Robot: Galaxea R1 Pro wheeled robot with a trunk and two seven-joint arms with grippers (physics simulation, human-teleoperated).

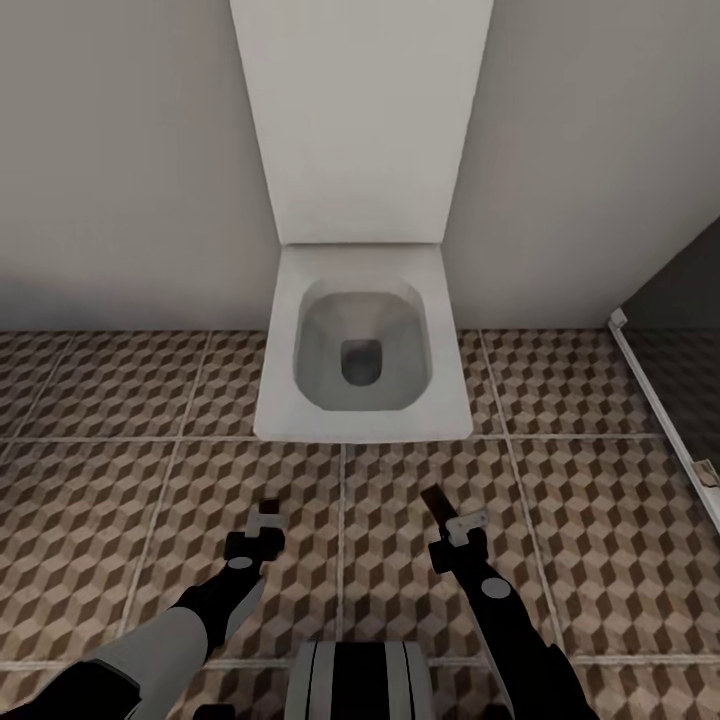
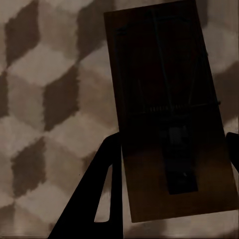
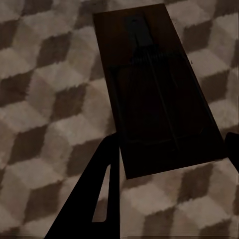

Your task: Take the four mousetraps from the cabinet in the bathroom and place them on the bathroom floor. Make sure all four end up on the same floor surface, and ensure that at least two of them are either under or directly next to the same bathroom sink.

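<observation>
The left pincer (image 1: 266,522) pinches a mousetrap (image 2: 167,109) between its fingers (image 2: 94,199), and the right pincer (image 1: 462,527) likewise grips a second mousetrap (image 3: 157,89). Both are held low over the cube-patterned bathroom floor (image 1: 600,540). Just ahead, a white toilet (image 1: 362,345) stands against the pale wall (image 1: 120,160).

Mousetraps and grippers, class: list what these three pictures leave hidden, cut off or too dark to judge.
- Left wrist view: mousetrap too dark; red mark unreadable, top edge cropped.
- Right wrist view: mousetrap wire barely distinguishable in shadow.
- Head view: right gripper and left gripper too small to judge grip.
- Head view: toilet tank cropped by top edge.
</observation>
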